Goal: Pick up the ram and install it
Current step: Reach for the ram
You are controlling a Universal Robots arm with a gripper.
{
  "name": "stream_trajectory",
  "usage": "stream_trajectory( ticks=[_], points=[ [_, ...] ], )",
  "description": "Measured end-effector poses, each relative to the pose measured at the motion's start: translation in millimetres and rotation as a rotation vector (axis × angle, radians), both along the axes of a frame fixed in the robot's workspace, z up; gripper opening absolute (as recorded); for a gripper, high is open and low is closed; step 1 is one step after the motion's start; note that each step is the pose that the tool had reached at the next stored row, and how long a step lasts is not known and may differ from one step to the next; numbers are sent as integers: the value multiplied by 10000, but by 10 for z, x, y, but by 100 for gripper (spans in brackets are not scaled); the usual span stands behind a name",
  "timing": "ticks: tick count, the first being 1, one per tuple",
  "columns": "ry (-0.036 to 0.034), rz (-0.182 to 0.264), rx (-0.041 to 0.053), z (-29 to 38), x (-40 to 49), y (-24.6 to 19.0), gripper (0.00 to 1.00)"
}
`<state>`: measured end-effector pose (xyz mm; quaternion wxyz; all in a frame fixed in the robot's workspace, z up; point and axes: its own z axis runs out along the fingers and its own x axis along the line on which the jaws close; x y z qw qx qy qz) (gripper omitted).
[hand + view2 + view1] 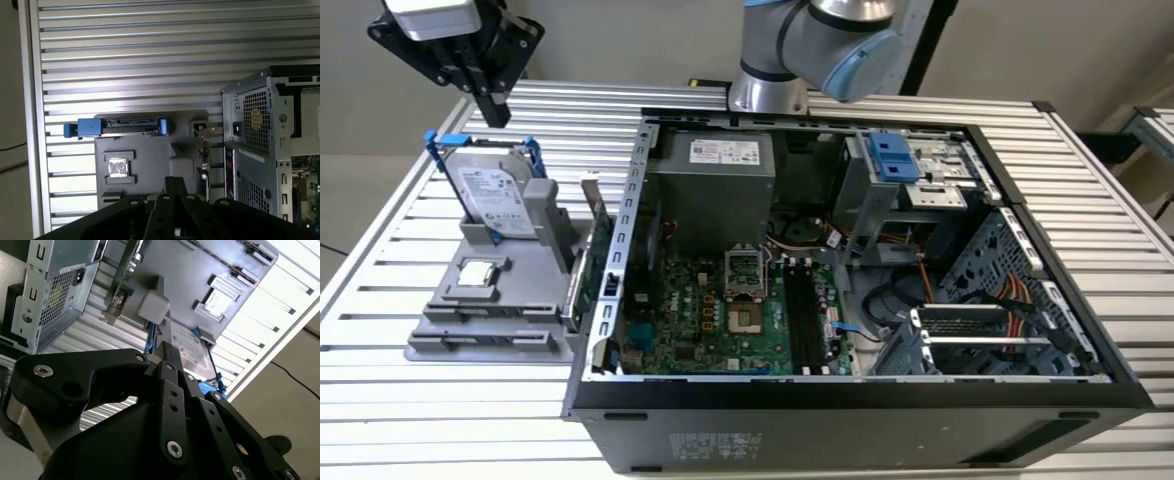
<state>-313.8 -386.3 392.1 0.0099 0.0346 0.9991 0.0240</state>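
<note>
My black gripper (494,112) hangs high over the slatted table at the exterior view's left, above and behind the grey parts holder (454,300). Its fingers point down, shut, with nothing between them. A thin dark strip that looks like the ram (491,341) lies in the long slot at the holder's front edge, well below the gripper and apart from it. In both wrist views the gripper (163,348) (175,182) looks down on the holder (150,155). The black memory slots (803,318) sit on the motherboard inside the open computer case (854,400).
A silver hard drive in a blue frame (496,190) stands upright on the holder. A small square chip (479,272) rests in front of it. A green expansion card (594,265) stands between holder and case. The arm's base (767,90) rises behind the case.
</note>
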Motion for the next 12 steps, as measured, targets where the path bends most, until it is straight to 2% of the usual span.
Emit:
stream_trajectory(
  ticks=[12],
  points=[
    [0, 1, 0, -1, -138, 15, 0]
  ],
)
